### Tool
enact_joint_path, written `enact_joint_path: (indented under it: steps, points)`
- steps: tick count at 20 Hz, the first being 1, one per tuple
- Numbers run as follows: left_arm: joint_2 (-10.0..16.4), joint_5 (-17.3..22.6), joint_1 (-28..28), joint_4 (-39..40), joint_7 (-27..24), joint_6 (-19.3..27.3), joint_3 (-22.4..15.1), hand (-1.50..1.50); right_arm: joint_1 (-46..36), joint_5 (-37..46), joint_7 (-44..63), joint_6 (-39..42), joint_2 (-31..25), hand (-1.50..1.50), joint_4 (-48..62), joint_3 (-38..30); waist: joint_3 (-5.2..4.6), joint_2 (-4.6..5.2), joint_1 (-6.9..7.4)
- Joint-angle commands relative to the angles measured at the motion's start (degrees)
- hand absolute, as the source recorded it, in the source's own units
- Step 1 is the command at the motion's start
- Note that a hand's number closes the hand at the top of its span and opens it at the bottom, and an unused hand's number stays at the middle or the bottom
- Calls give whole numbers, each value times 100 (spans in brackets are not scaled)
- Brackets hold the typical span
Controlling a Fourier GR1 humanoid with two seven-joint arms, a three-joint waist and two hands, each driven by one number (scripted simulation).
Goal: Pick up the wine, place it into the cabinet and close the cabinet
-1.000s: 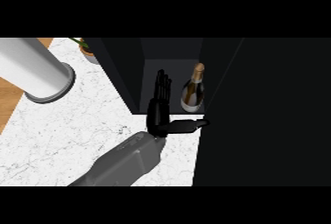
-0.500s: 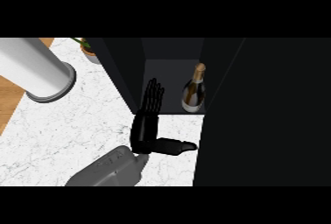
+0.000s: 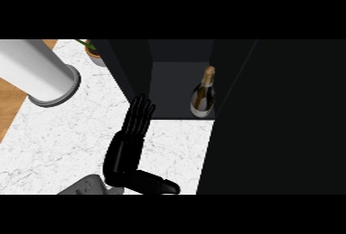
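- Already the wine bottle (image 3: 202,96) stands upright inside the open cabinet (image 3: 177,75), at the right of its floor and close to the front edge.
- Nothing touches the bottle; it is well apart from the left robot hand (image 3: 128,151).
- That robot hand lies over the table (image 3: 61,137) in front of the cabinet's left wall. Its fingers (image 3: 140,114) are straight and together, pointing toward the cabinet, its thumb (image 3: 159,185) sticks out to the right, and it holds nothing.
- The right robot hand shows nowhere.
- Judging by this, the placing looks done and only the closing is left. The big dark panel at the right (image 3: 283,119) is probably the open door.
- If the bottle needs another grip, it is likely heavy for its width, stiff, smooth enough to slip, and breakable.
- Being tall and narrow, it should tip easily, so a jolt from the door could knock it over.
- The best hold is round the broad body below the shoulder, not the thin neck.
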Motion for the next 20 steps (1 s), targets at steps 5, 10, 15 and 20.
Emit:
enact_joint_path:
  steps: [5, 10, 15, 20]
  points:
    - [1177, -308, 1260, -1292, -157, -668, 113, 150, 221, -853, 189, 639, -341, 150, -333, 132, -4, 5, -4]
    - [1956, -162, 1813, -1920, -106, -997, 430, 150, 512, -795, 413, 609, -48, 150, -544, 1040, -4, -8, 25]
    - [2725, 208, 2470, -2033, -374, -1636, 1159, 150, -107, -296, 890, 249, 347, 150, -460, 2031, -17, -5, 98]
    - [3274, 529, 3177, -2361, -647, -2141, 1759, -150, -159, 81, 1273, -43, 635, 150, -645, 3280, -18, -40, 102]
